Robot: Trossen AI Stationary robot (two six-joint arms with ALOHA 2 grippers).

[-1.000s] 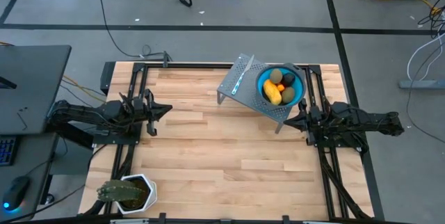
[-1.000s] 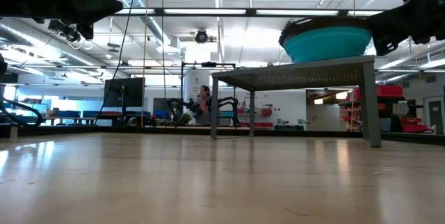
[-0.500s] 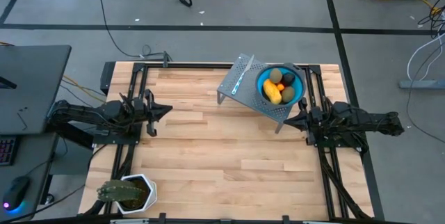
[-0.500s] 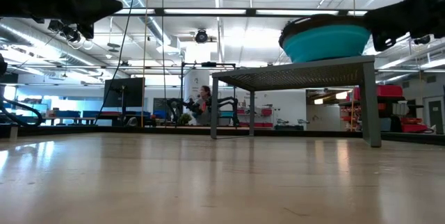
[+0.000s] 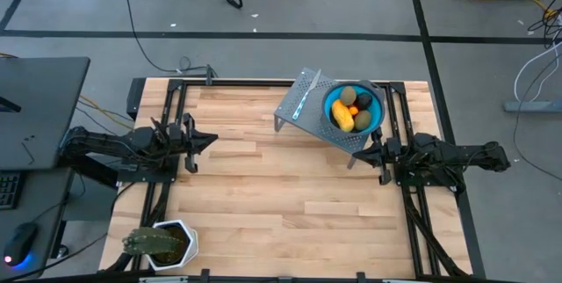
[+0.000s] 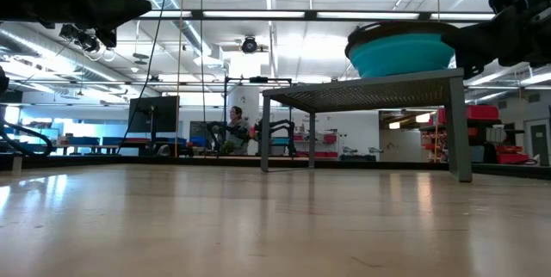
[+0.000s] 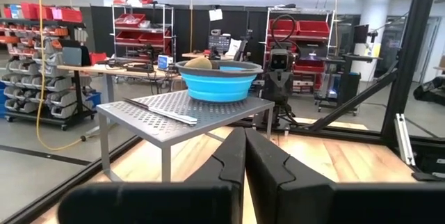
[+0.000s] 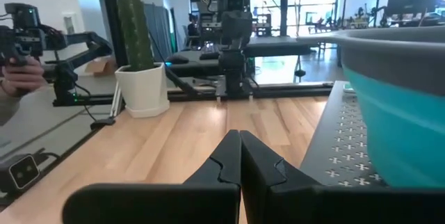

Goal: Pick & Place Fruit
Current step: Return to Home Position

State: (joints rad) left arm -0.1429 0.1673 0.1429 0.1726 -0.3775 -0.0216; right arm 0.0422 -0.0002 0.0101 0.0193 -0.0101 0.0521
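The toy fruit sits in a blue bowl point(image 5: 354, 108) on a grey perforated stand point(image 5: 309, 114) at the table's far right. In it are a stubby yellow piece point(image 5: 343, 117), two olive-brown ovals point(image 5: 349, 97) point(image 5: 363, 121), a dark round one point(image 5: 365, 101) and an orange-red bit point(image 5: 355, 110). My right gripper point(image 5: 360, 153) is shut and hangs just near of the stand, below the bowl's rim point(image 8: 389, 43). My left gripper point(image 5: 213, 139) is shut and waits at the table's left side, pointing at the stand point(image 7: 181, 116) and bowl point(image 7: 219, 81).
A thin pale-blue stick point(image 5: 301, 103) lies on the stand's left part. A green spiky plant in a white pot point(image 5: 162, 243) stands at the near left corner. Bare wood lies between the arms. A person's hand point(image 8: 21, 78) shows beyond the table's near side.
My right gripper has crept a little toward the table's left and near edge, still shut, beside the stand. The bowl and fruit have stayed put. A person far behind the table has walked to the left.
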